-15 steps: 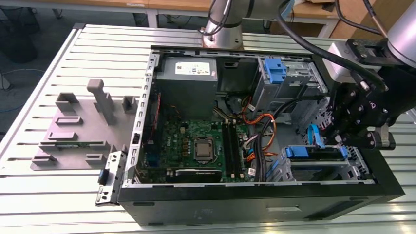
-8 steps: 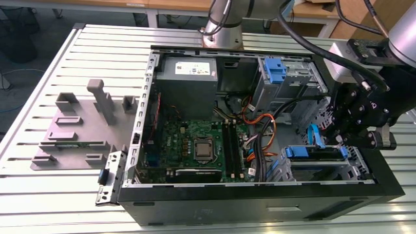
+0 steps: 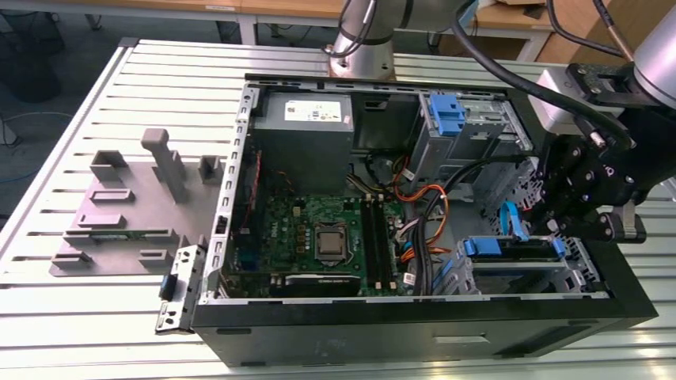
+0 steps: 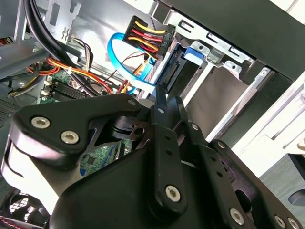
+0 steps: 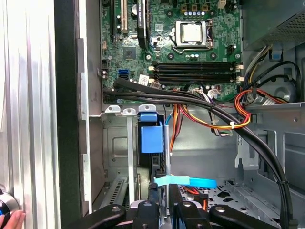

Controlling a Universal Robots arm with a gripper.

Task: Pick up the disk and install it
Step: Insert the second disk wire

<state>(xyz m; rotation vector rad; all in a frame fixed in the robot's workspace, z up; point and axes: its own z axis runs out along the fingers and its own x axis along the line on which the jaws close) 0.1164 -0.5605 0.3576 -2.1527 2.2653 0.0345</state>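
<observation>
The slatted table (image 3: pixel 63 103) is carrying an open computer case (image 3: pixel 423 336), which is lying on its side with the motherboard (image 3: pixel 317 229) facing up. At the exterior view's right, the arm is reaching down into the case over the lower drive cage (image 3: pixel 575 269). The disk (image 3: pixel 515 250) is sitting edge-up in that cage, its blue side rail showing between the cage walls. In the first wrist view the gripper (image 5: pixel 163 191) is holding nothing, its fingers close by the disk. The install step looks to be in hand, with the pick-up done and the disk partly or fully down in its slot; how deep is hard to tell. Seating it is calling for a straight push along the rails, with the light blue data cable (image 5: pixel 190 182) just beside the gripper being kept clear. A person's fingertip (image 5: pixel 10 220) is resting near the table's edge.
</observation>
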